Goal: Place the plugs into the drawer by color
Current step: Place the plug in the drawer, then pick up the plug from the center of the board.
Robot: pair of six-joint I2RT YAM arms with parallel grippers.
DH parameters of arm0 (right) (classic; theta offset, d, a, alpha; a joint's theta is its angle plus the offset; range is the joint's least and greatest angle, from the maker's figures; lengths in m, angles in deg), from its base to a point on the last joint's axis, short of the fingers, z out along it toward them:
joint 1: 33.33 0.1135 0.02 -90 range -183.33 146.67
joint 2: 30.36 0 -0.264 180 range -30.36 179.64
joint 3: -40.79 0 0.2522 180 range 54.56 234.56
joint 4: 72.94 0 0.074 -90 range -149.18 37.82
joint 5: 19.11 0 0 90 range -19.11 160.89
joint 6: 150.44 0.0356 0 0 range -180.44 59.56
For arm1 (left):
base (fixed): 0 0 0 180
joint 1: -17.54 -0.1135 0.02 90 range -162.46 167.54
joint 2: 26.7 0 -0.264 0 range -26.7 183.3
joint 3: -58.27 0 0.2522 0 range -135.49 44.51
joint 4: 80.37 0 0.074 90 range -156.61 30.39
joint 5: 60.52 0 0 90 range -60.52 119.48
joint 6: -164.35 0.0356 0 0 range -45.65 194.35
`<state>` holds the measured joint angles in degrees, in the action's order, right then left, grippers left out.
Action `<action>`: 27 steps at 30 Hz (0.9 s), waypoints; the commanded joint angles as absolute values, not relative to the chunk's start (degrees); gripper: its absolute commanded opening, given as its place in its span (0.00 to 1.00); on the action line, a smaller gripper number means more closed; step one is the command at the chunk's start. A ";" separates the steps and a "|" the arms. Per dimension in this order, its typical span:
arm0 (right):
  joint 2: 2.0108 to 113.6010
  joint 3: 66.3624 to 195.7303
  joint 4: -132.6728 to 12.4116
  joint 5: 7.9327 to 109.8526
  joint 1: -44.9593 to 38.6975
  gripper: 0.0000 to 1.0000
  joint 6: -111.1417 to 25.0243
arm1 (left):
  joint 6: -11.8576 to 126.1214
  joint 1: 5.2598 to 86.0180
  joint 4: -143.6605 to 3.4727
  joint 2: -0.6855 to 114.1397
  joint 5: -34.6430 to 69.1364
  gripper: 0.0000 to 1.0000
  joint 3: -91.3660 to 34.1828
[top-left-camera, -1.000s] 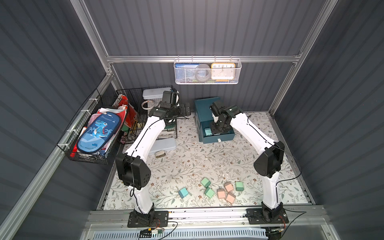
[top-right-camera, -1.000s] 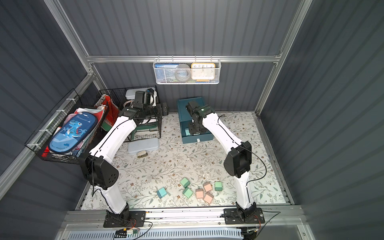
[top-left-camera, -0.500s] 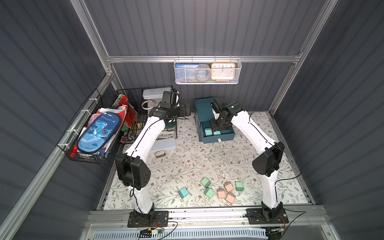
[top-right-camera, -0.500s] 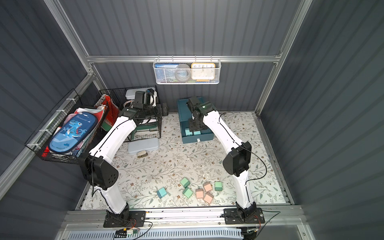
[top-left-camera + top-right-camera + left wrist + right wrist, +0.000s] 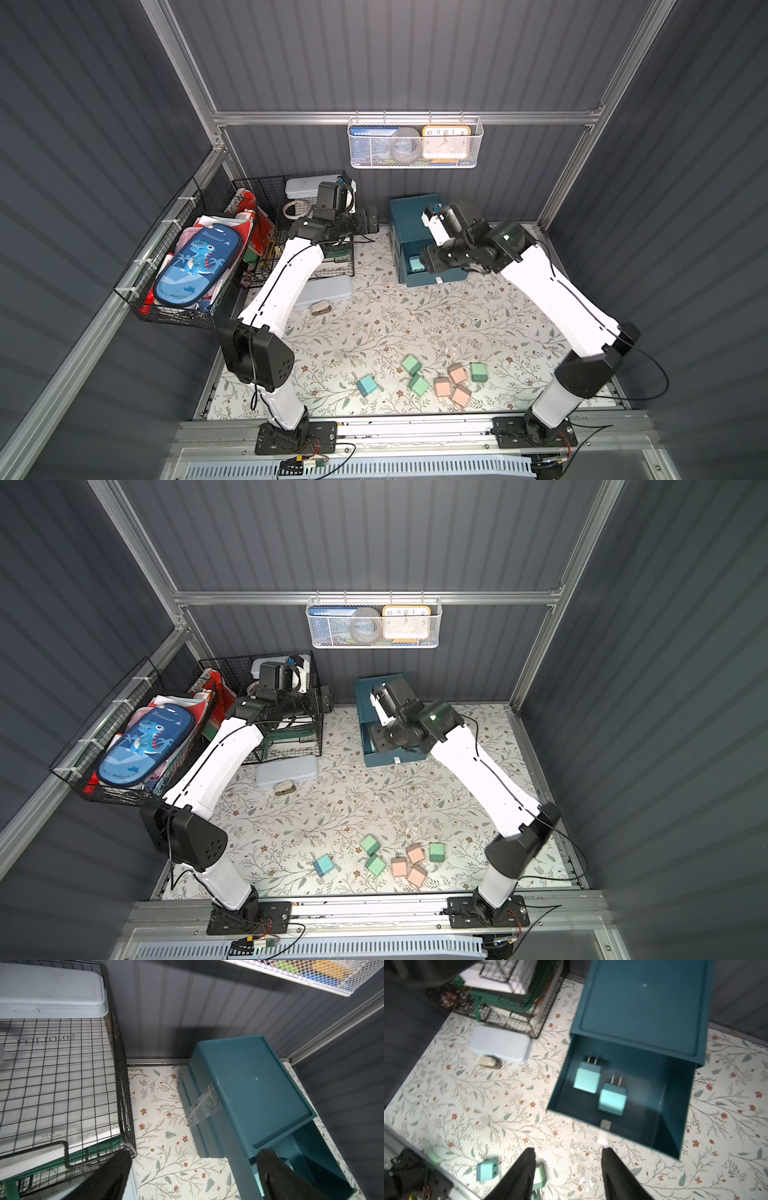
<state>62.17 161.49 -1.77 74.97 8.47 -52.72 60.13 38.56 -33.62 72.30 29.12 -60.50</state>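
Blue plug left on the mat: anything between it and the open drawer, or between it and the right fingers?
Nothing visible. Only bare floral mat lies between the blue plug and the open drawer, which has room beside two blue plugs. The right gripper is open and empty; the green plugs nearby sit apart, off that line.

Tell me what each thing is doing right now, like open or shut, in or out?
Drawer, pulled open.
Two blue plugs, lying inside the drawer.
Third blue plug, out on the mat.
Three green plugs, out on the mat.
Three pink plugs, out on the mat.
Left gripper, open, empty.
Right gripper, open, empty.
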 commanded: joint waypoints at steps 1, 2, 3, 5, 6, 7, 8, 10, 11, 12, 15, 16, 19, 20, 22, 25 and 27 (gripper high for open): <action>59.46 150.60 -11.68 75.71 11.16 0.51 -56.55 | 61.57 38.45 -33.66 70.42 28.26 0.99 -59.40; 58.41 147.57 -13.49 75.46 12.20 0.51 -56.79 | 61.58 38.43 -33.65 70.33 28.52 0.99 -59.25; 57.47 144.48 -15.51 74.98 13.37 0.50 -56.92 | 61.39 38.40 -33.52 70.20 28.86 0.99 -59.14; 56.43 139.40 -19.55 73.47 15.24 0.49 -57.09 | 61.32 38.44 -33.48 69.94 29.36 0.99 -58.78; 56.22 136.71 -21.90 72.64 16.12 0.48 -57.27 | 61.24 38.41 -33.56 69.83 29.52 0.99 -58.38; 56.26 134.64 -23.82 72.16 16.76 0.48 -57.35 | 61.17 38.46 -33.65 69.73 29.68 0.99 -58.09; 56.59 132.37 -25.83 71.09 17.36 0.47 -57.40 | 61.05 38.46 -33.74 69.63 29.76 0.99 -57.68; 57.62 128.86 -29.05 69.87 18.23 0.46 -57.63 | 60.79 38.42 -33.74 69.54 30.00 0.99 -57.10; 58.29 127.33 -30.39 69.06 18.64 0.46 -57.63 | 60.81 38.41 -33.67 69.52 30.11 0.99 -57.00; 59.07 126.37 -31.14 68.33 18.93 0.46 -57.68 | 60.81 38.41 -33.49 69.62 30.38 0.99 -57.00; 61.61 124.80 -32.33 66.15 19.55 0.45 -57.72 | 60.73 38.46 -33.13 69.63 30.79 0.99 -57.00; 62.19 124.19 -32.83 65.90 19.87 0.44 -57.72 | 60.73 38.37 -33.13 69.58 30.96 0.99 -56.98; 64.03 122.53 -36.42 65.18 20.69 0.44 -57.54 | 60.73 38.37 -32.86 69.54 31.40 0.99 -56.85; 64.57 122.12 -37.16 65.03 20.96 0.44 -57.46 | 60.72 38.37 -32.86 69.54 31.47 0.99 -56.65; 65.54 121.50 -38.17 65.07 21.57 0.44 -57.38 | 60.67 38.33 -32.94 69.45 31.75 0.99 -56.34; 66.84 120.50 -39.94 65.08 22.61 0.43 -57.27 | 60.73 38.37 -32.86 69.32 32.14 0.99 -56.12; 67.83 120.37 -40.43 65.35 23.41 0.43 -57.45 | 60.68 38.37 -32.64 69.21 32.52 0.99 -56.22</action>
<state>66.72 120.95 -37.81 65.83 22.43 -57.09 60.18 38.56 -33.51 70.94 31.56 -56.78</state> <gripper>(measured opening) 0.432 0.992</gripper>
